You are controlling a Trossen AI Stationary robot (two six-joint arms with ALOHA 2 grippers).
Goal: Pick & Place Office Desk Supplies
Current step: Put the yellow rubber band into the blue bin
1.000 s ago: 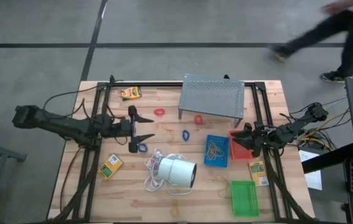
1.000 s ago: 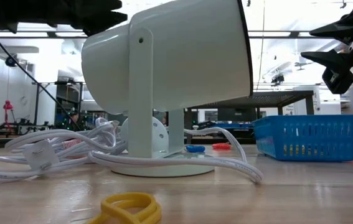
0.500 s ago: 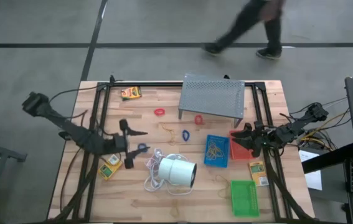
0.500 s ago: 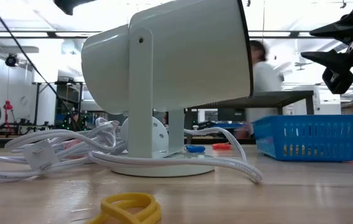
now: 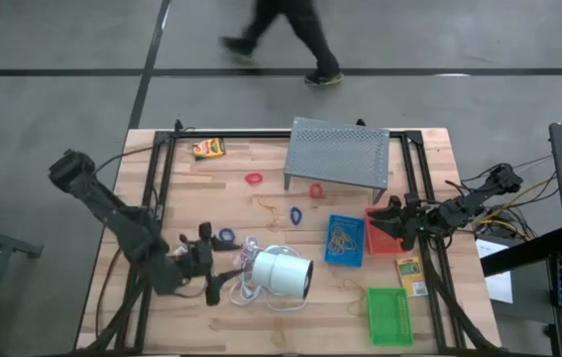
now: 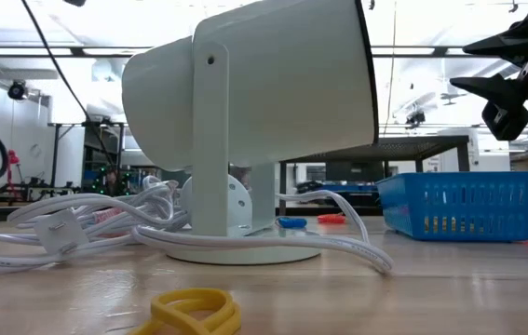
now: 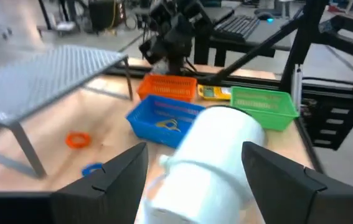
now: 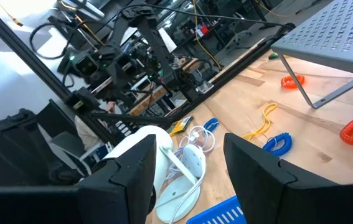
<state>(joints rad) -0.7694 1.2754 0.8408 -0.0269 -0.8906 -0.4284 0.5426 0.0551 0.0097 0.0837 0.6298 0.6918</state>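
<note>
the left gripper (image 5: pixel 211 271) hangs with its fingers spread and nothing between them, just beside the white cylinder (image 5: pixel 282 274), on the side away from the right arm. the white cord (image 5: pixel 246 286) lies tangled between the gripper and the cylinder. a blue loop (image 5: pixel 226 236) lies near the left gripper, a little farther up the table from it. a yellow-orange box (image 5: pixel 204 148) sits well apart from it, at the far edge of the table (image 5: pixel 271 317).

past the cylinder from the left gripper, the blue tray (image 5: pixel 345 240) holds tan rubber bands (image 5: pixel 340 237), and another blue loop (image 5: pixel 295 214) and two red loops (image 5: pixel 254 178) lie toward the grey perforated stand (image 5: pixel 338 154). in the low view a yellow band (image 6: pixel 195 309) lies on the wood in front of the cylinder.

the right gripper (image 5: pixel 390 220) hovers over the red tray (image 5: pixel 382 236), its fingers parted and empty, just beside the blue tray. a second yellow-orange box (image 5: pixel 410 275) lies near it toward the front edge, and the green tray (image 5: pixel 390 315) sits farther that way.

beyond the table a person (image 5: pixel 285 35) walks across the floor.
</note>
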